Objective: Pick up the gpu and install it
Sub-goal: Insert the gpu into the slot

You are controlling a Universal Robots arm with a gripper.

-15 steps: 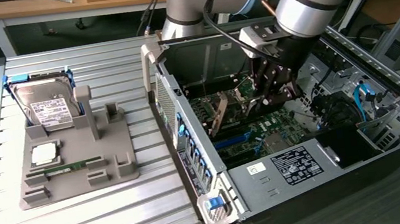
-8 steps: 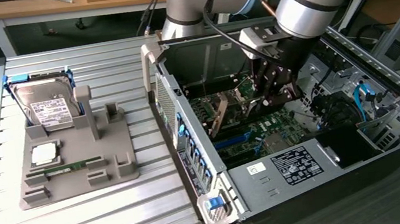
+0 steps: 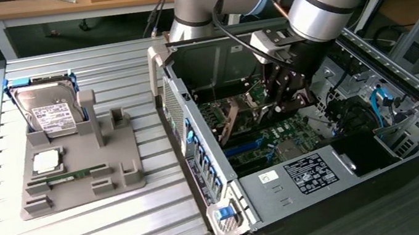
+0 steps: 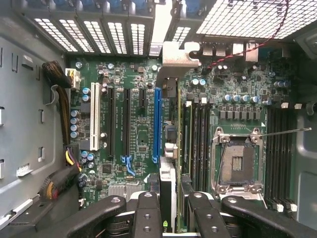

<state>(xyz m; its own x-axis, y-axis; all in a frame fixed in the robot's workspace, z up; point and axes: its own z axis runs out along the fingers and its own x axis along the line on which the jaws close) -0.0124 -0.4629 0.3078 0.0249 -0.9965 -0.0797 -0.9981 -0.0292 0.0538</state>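
- The gripper [image 4: 168,213] is partly closed on the gpu [image 4: 167,148], holding the card edge-on over the motherboard [image 4: 133,124] inside the computer case [image 3: 303,184].
- The card hangs just beside the blue slot [image 4: 157,124]; if it is off line, its edge could strike the board instead of the slot.
- Its silvery bracket [image 4: 176,54] could catch the case's rear wall and tilt the card.

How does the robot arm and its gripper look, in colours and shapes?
The arm is made of thick silver-grey tubes with light blue joint caps and black rings; black cables run along it. The gripper is black, with hinged finger links fastened by round screws.
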